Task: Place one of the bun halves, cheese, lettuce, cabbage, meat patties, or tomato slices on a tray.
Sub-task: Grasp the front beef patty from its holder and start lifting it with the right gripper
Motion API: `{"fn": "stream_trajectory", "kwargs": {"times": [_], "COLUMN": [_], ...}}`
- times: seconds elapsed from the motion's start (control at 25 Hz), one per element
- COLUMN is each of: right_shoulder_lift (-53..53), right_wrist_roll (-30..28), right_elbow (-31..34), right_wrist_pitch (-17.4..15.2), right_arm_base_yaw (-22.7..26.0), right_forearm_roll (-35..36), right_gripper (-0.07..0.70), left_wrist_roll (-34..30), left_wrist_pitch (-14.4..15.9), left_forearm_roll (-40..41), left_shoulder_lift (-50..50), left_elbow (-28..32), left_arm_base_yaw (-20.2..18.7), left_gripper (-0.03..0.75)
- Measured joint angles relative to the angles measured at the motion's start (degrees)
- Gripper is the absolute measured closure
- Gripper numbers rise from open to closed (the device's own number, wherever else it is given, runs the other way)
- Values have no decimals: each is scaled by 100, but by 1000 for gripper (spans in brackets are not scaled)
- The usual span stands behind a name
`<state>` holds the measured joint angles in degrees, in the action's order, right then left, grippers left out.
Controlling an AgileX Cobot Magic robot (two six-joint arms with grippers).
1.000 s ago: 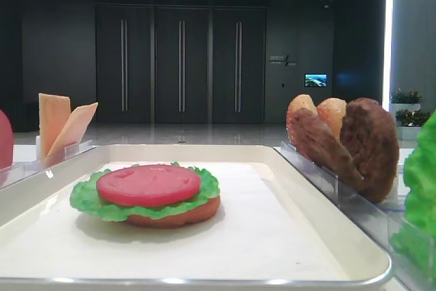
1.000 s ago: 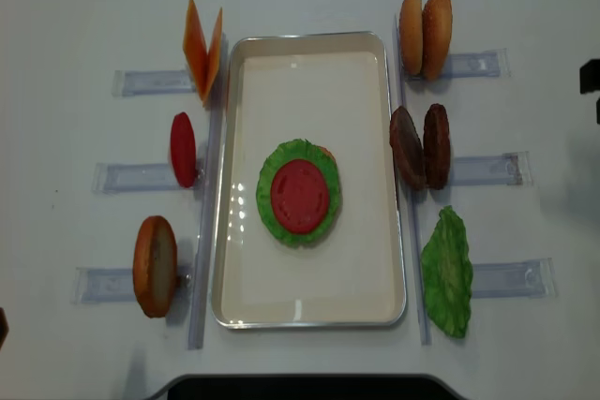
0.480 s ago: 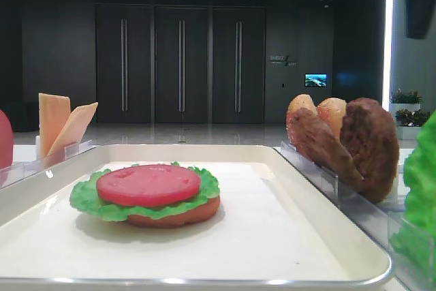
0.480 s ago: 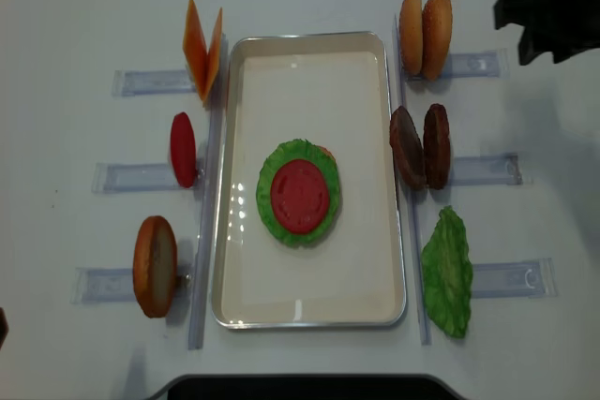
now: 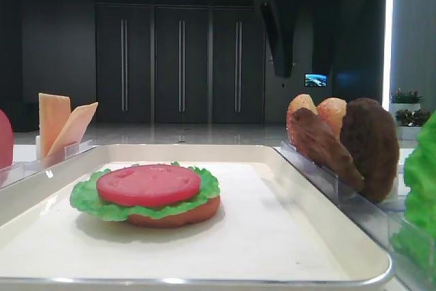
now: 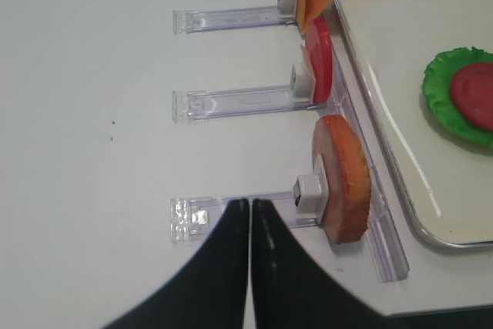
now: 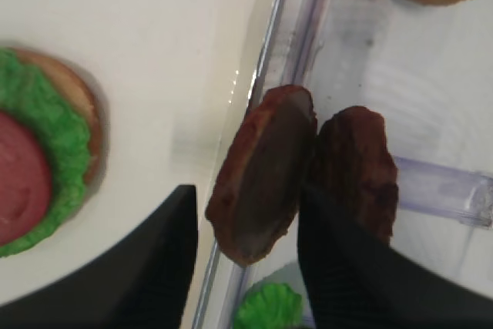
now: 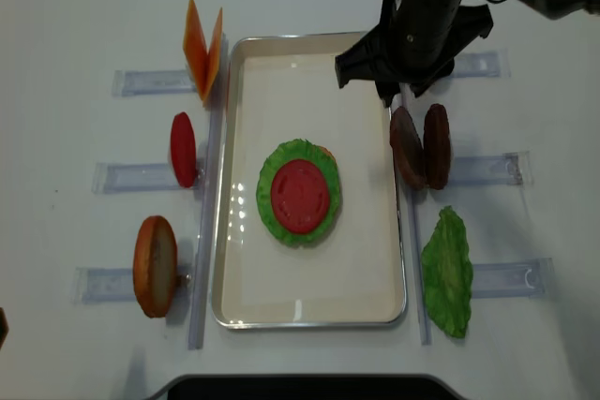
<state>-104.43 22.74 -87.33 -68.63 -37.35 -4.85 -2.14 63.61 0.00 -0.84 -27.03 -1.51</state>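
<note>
Two meat patties (image 8: 422,145) stand on edge in a clear rack just right of the cream tray (image 8: 309,320). My right gripper (image 7: 246,260) hangs open over them. One finger is left of the leaning patty (image 7: 262,175) and the other is between it and the second patty (image 7: 358,171); neither is visibly pressing on it. On the tray lies a stack of bun base, lettuce (image 8: 274,203) and tomato slice (image 8: 300,196). My left gripper (image 6: 248,203) is shut and empty, over a clear rack beside a bun half (image 6: 343,179).
Left of the tray stand cheese slices (image 8: 203,49), a tomato slice (image 8: 183,149) and a bun half (image 8: 155,265), each in a clear rack. A lettuce leaf (image 8: 447,274) stands at the right front. Golden bun halves (image 5: 320,110) stand behind the patties.
The right arm has swept in from the right edge of the table and now hangs over the patties and the tray's right rim. The left gripper and the food have not moved.
</note>
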Motion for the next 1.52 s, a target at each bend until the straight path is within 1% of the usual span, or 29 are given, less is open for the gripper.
{"fn": "stream_trajectory", "kwargs": {"times": [0.08,0.16,0.32,0.52,0.64,1.0,1.12,1.28,1.4,1.44,1.48,1.52], "right_shoulder_lift": [-209,-323,-380,-466,-550,-575,-575,-581,-601,-601,-601,-601], "right_wrist_roll": [27,45,64,87,89,96,96,96,96,96,96,96], "right_elbow": [0,0,0,3,9,14,151,531,620,626,633,633], "right_wrist_pitch": [-75,-69,74,141,178,190,221,509,645,677,705,712], "right_arm_base_yaw": [0,0,0,-5,-31,-33,-33,-33,-33,-33,-33,-33], "right_forearm_roll": [-19,-52,-52,-52,-52,-41,-59,-74,-142,-188,-253,-297], "right_gripper": [334,334,320,253,230,226,226,226,253,281,327,391], "left_wrist_roll": [0,0,0,0,0,0,0,0,0,0,0,0], "left_wrist_pitch": [0,0,0,0,0,0,0,0,0,0,0,0], "left_forearm_roll": [0,0,0,0,0,0,0,0,0,0,0,0], "left_shoulder_lift": [0,0,0,0,0,0,0,0,0,0,0,0], "left_elbow": [0,0,0,0,0,0,0,0,0,0,0,0], "left_arm_base_yaw": [0,0,0,0,0,0,0,0,0,0,0,0], "left_gripper": [716,716,716,716,716,716,716,716,716,716,716,716]}}
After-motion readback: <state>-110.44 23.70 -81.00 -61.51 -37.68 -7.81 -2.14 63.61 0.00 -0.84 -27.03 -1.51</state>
